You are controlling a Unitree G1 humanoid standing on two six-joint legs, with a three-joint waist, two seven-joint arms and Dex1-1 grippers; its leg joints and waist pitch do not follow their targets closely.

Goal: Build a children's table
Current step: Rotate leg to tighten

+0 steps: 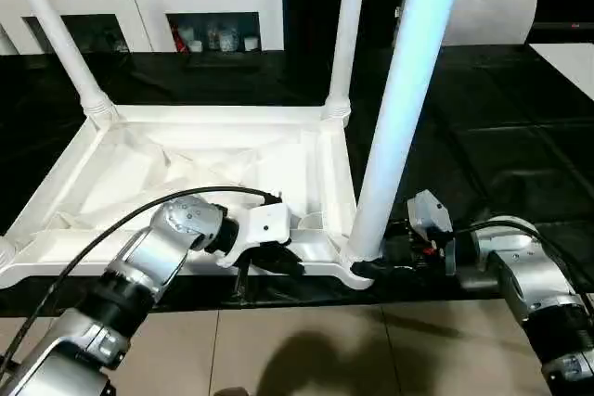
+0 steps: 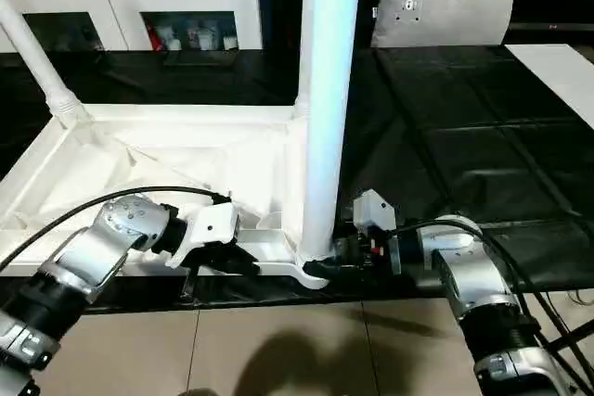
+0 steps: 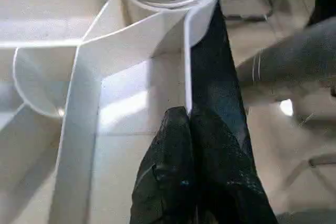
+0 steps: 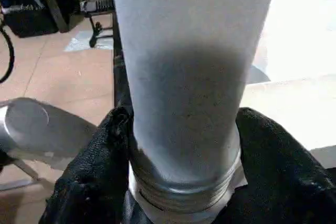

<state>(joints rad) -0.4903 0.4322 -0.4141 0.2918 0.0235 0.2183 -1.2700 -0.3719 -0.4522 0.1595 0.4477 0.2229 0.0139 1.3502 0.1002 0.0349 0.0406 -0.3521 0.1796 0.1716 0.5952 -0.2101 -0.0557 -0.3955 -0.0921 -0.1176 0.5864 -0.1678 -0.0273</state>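
Three legs stand upright in the corner sockets of the tabletop (image 1: 186,169), which lies ribbed side up on the black worktop (image 1: 483,136). Right end effector (image 4: 181,182): black fingers (image 4: 89,171) set one on either side of the near leg (image 1: 399,108), just above its threaded base, pads against the tube on both sides. That leg's socket sits at the tabletop's near right corner, directly ahead of this end effector. Left end effector (image 3: 189,124): fingers pressed together, pinching the thin upright edge wall of the tabletop, close beside the same corner socket. Beyond both end effectors, two further legs (image 1: 343,34) rise from the far corners. Well behind them stands a white cabinet (image 1: 139,6) with glass doors.
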